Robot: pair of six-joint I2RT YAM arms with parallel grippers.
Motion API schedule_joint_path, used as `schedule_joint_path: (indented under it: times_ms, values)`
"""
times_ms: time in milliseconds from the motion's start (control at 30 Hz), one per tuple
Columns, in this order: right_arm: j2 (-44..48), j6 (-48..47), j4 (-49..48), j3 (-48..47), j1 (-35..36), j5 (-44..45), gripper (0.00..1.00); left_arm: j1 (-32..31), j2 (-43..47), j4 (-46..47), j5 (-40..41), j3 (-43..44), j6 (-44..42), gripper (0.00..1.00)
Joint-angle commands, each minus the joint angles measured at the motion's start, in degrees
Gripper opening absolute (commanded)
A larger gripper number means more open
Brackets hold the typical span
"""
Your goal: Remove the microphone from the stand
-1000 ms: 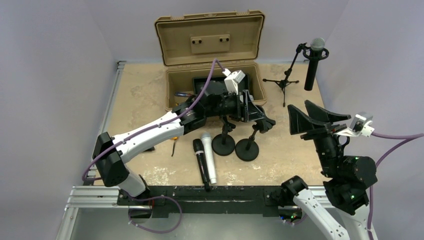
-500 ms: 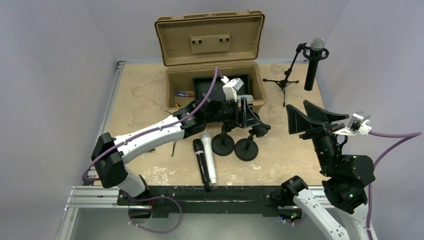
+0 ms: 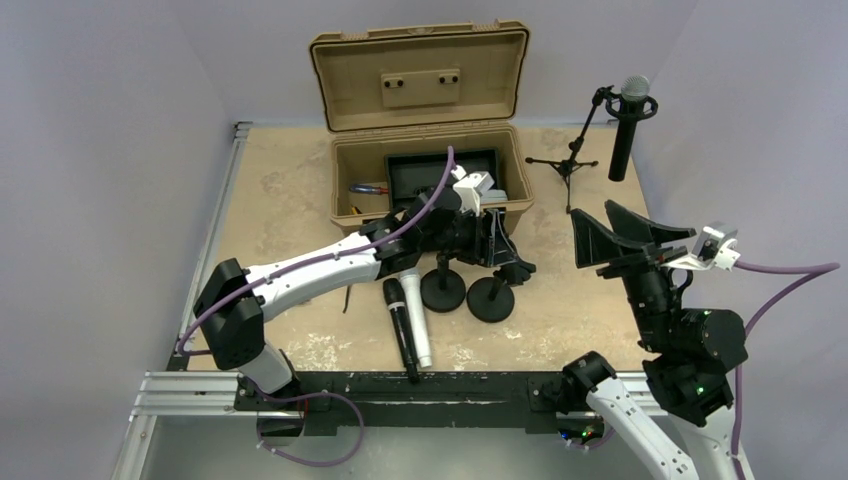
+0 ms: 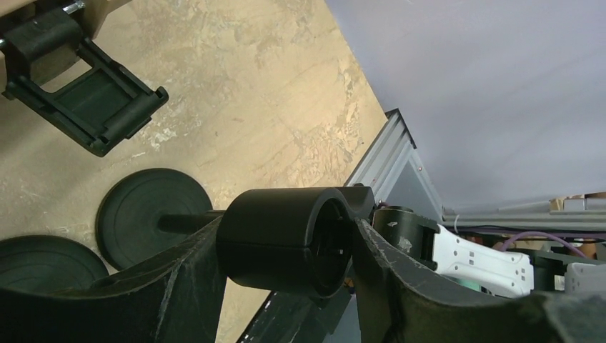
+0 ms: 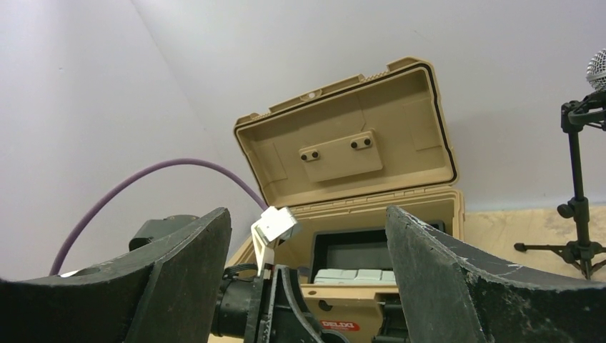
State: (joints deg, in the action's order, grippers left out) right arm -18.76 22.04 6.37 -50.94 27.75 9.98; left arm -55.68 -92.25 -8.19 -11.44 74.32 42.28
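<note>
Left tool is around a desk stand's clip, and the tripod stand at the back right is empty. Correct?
No: the tripod stand holds a microphone, as the top view shows. The left tool is around the clip of a desk stand, as said.

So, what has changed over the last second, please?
The left gripper, clamped on the black cylindrical stand clip, lowered toward the table top, nudging the round-base stands slightly left. The right gripper, table microphones and tripod microphone stayed put.

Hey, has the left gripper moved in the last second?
Yes. The left gripper, shut on a stand's holder, has lowered toward the table top.
</note>
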Motion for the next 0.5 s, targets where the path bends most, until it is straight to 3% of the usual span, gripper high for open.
schedule_joint_path:
  times_ms: [0,467]
  values:
    - [-0.7,0.3,-1.9,0.7,0.1,1.3,0.78,1.5,-4.2,-18.8,10.4,-3.7,-12.4,0.0]
    - [1.6,1.2,-3.4,-5.5,0.1,2.2,0.78,-3.7,-14.6,-19.6,-7.4,25.0,-7.8,0.0]
